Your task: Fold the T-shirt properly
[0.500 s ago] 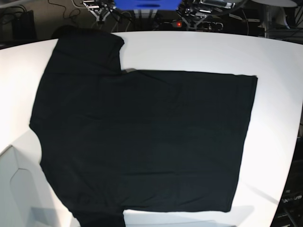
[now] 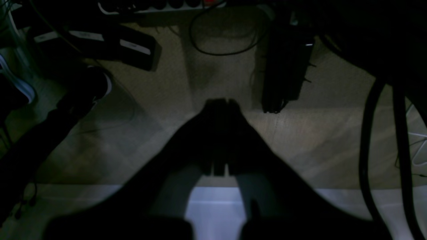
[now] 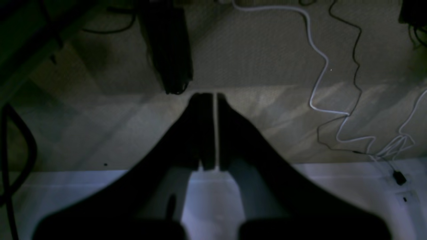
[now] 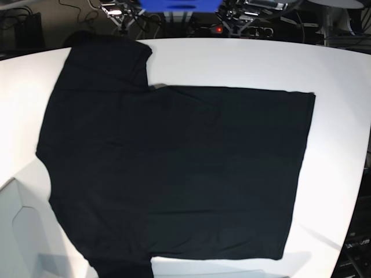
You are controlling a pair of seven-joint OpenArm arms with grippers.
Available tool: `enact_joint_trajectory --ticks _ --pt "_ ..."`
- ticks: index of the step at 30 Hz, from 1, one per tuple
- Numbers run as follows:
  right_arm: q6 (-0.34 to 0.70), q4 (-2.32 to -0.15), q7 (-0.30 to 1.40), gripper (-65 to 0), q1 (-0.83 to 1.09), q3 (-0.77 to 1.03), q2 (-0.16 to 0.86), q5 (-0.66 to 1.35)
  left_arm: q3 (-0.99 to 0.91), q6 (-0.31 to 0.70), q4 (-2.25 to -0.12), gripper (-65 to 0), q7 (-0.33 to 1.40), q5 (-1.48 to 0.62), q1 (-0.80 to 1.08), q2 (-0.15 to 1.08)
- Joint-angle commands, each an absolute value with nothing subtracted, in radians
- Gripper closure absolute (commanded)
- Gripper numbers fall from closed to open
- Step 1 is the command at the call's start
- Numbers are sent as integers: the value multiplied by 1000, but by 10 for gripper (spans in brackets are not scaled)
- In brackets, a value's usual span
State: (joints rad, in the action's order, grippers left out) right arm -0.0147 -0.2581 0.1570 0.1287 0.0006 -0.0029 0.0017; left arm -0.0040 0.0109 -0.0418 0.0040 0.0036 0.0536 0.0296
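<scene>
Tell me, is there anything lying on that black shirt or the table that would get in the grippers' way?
Nothing visible does. The T-shirt lies spread flat on the white table with nothing on top of it. Both the left gripper and the right gripper are shut, and their cameras show only floor and cables, so neither is touching the cloth.

You won't find any readable text, brand, number or sign in these views: the pale labels on the dark boxes (image 2: 110, 43) on the floor in your left wrist view are too blurred to read.
</scene>
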Motion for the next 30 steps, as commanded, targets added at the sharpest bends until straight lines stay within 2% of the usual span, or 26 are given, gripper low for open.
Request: enact_joint_trajectory --ticks 1,17,22,30 --pt "2 -260 159 0 134 -1 -5 5 -1 2 -61 0 7 7 62 28" --pt "2 -260 159 0 134 -2 -4 5 1 -4 -110 0 12 7 88 28" --pt "2 -260 159 0 134 -2 -4 5 1 -4 -119 0 77 7 87 28" --pt "2 -260 159 0 136 -2 -5 5 1 -4 -119 0 79 7 87 31"
